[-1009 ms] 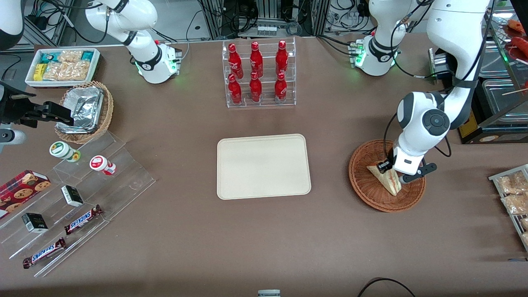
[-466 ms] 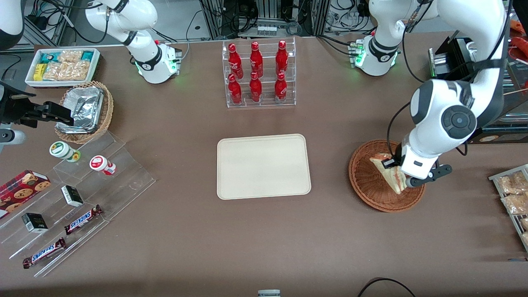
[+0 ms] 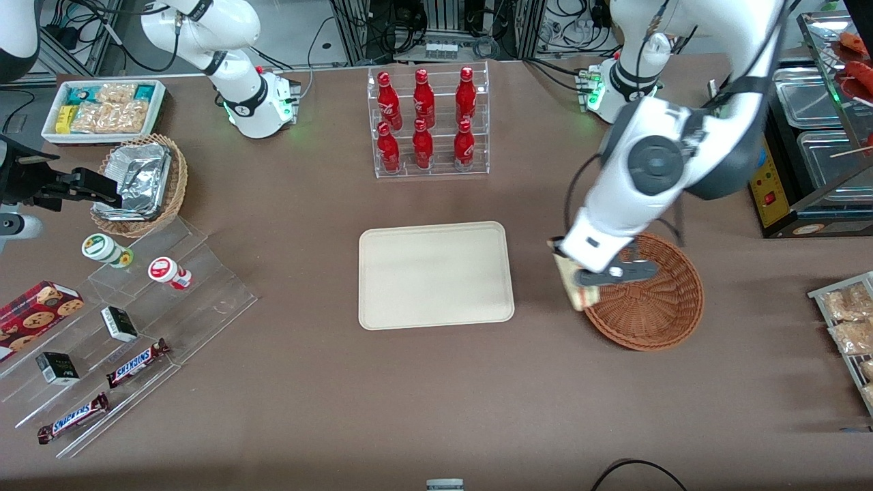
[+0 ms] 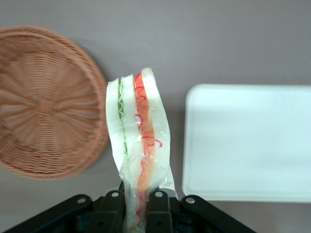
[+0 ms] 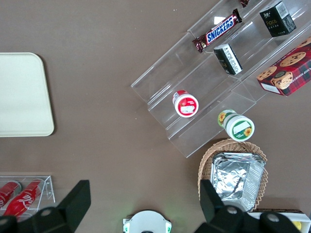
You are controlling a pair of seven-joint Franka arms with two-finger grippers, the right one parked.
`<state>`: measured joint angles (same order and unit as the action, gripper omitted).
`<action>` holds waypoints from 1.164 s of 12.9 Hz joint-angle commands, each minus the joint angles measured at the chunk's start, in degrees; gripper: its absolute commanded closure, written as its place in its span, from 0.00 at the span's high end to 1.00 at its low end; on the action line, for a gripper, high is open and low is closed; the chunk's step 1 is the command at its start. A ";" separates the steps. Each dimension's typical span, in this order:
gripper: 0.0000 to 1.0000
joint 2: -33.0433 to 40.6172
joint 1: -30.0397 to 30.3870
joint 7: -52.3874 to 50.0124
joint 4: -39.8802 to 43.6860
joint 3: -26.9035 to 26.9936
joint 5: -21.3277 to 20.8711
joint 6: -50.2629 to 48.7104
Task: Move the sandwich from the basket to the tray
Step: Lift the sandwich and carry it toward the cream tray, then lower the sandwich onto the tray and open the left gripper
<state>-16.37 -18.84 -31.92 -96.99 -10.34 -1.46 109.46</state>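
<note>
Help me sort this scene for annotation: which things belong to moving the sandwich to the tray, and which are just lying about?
Job things:
sandwich, clamped in the gripper between basket and tray
basket, now without it
tray, bare

Lying about:
rack of red bottles
foil-lined basket
white box of snack packets
Snickers bars
cookie box
</note>
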 commanded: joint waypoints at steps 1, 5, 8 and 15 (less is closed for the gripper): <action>0.00 -7.95 -6.10 -0.43 8.54 0.67 -0.21 -0.92; 0.00 -16.58 -12.09 -2.80 16.03 0.76 -1.17 0.13; 0.00 -20.79 -15.60 -6.31 16.13 0.76 -1.88 7.49; 0.00 -26.25 -19.66 -9.21 15.78 0.94 -2.84 13.40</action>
<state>-41.02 -37.15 -39.23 -83.03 -10.19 -2.83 121.95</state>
